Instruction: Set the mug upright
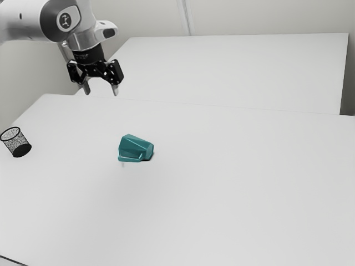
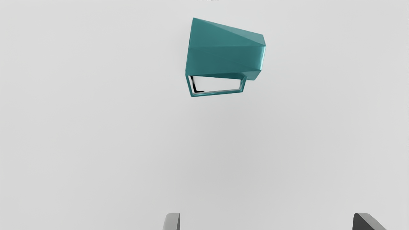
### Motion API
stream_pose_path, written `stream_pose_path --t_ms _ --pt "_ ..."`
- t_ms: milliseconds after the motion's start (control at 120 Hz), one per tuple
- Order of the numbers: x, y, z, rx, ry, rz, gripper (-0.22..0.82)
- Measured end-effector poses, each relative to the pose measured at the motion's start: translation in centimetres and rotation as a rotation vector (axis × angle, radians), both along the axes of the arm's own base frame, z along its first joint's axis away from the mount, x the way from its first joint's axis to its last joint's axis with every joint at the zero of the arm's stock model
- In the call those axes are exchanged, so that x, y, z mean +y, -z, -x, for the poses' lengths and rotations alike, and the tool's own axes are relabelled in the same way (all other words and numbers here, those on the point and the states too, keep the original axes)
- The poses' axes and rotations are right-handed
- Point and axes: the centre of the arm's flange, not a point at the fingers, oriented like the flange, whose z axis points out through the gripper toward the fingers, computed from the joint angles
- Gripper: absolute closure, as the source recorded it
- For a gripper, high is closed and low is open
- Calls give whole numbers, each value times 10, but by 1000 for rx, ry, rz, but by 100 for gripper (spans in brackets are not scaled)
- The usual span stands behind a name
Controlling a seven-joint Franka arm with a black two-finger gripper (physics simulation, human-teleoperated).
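1. Teal, faceted mug with an angular handle [image 1: 133, 147]: it lies on its side on the smooth white counter [image 1: 222, 194]; righting it remains to be done.
2. Its long axis runs roughly across the exterior view, the wider end, probably the mouth, toward that view's left.
3. The black two-finger claw [image 1: 101, 91] hangs clear of it, fingers apart, empty.

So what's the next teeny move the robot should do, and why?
I think my open gripper should glide over toward the teal mug, staying high for now. The mug lies on its side on the table, and my fingers are up in the air, off to one side of it, with nothing between them.
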Motion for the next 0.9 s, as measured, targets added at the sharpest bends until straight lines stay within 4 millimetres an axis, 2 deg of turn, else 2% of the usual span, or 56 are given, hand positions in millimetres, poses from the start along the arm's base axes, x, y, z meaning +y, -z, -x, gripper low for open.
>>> stream_pose_path --t_ms 292,425,525,642,792,900 --pt "-6 -3 5 -4 18 -1 2" --pt "0 0 9 3 15 -2 2" --pt "18 6 9 4 -3 9 2" --pt "51 15 9 -3 -38 57 2" --pt "91 34 10 -25 -76 134 2" --pt "108 53 11 -48 -81 194 2"
